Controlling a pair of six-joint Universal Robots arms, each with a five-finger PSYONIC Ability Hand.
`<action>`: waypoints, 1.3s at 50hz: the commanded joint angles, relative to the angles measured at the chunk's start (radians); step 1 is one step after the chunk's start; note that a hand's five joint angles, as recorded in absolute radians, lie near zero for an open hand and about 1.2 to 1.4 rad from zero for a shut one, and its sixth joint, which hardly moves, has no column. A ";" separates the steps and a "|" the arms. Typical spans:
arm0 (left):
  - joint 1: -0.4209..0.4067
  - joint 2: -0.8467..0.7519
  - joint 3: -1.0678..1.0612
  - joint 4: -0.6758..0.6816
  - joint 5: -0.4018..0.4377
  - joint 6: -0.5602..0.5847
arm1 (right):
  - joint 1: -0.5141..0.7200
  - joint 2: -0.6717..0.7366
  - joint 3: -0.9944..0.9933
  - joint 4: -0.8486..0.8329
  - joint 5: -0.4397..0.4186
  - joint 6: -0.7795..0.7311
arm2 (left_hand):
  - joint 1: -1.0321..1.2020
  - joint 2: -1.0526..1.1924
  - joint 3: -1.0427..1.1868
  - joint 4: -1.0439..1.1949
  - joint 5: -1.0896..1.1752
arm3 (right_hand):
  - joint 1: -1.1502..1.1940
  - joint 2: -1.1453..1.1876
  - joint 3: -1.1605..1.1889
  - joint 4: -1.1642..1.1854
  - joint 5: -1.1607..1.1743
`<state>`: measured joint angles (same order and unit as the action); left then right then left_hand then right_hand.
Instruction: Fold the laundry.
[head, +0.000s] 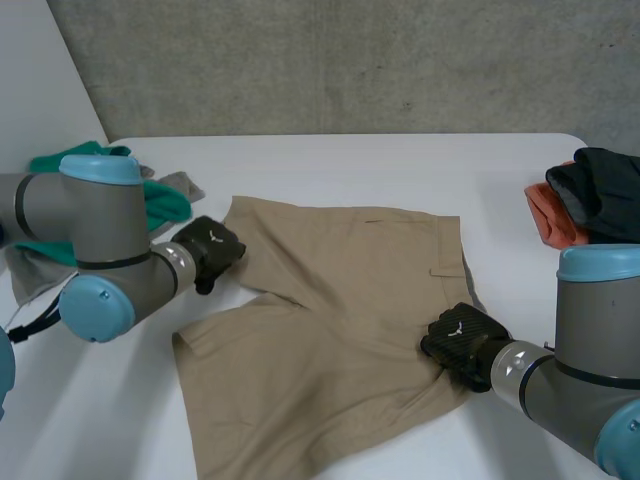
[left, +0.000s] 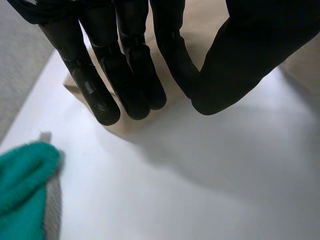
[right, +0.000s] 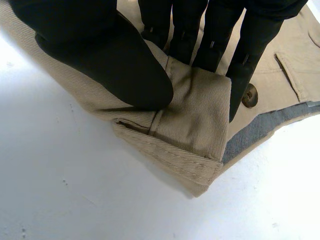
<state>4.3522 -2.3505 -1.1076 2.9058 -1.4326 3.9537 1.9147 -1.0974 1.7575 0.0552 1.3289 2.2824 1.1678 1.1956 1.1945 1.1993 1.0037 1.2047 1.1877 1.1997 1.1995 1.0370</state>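
Khaki shorts (head: 335, 300) are spread flat mid-desk (head: 400, 165). The right hand (head: 462, 340) has the waistband edge pinched between thumb and fingers, with the cloth folded over there. The left hand (head: 210, 250) sits at a leg-hem corner with its fingers straight, gripping nothing.

Plain tan shorts (head: 340, 300), grey inside the waistband (right: 260, 130), with a brown button (right: 250, 95). On the white table (head: 400, 165), a teal cloth (head: 160, 205) at the left edge, an orange garment (head: 548, 212) and a black garment (head: 605, 190) at the right edge.
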 joint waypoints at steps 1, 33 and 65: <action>-0.011 0.025 -0.008 -0.024 -0.066 -0.022 | 0.000 -0.007 0.002 0.000 0.000 0.000 | 0.228 0.201 0.202 0.197 0.218 | 0.192 0.209 0.197 0.197 0.185; -0.011 -0.155 0.275 -0.073 0.094 -0.113 | -0.032 -0.016 -0.006 -0.006 -0.013 0.008 | 0.228 0.201 0.202 0.197 0.218 | 0.192 0.209 0.197 0.197 0.185; -0.013 0.370 -0.289 0.052 -0.132 -0.175 | 0.000 -0.061 -0.013 -0.026 -0.011 0.143 | -0.649 -0.677 -0.676 -0.680 -0.659 | 0.192 0.209 0.197 0.197 0.185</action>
<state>4.3423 -2.1789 -1.2390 2.9906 -1.5671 3.8811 1.9116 -1.1472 1.7561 0.0412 1.3174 2.3542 0.5046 0.5154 0.5202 0.5056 0.3295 1.2048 1.1878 1.1997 1.2003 1.0386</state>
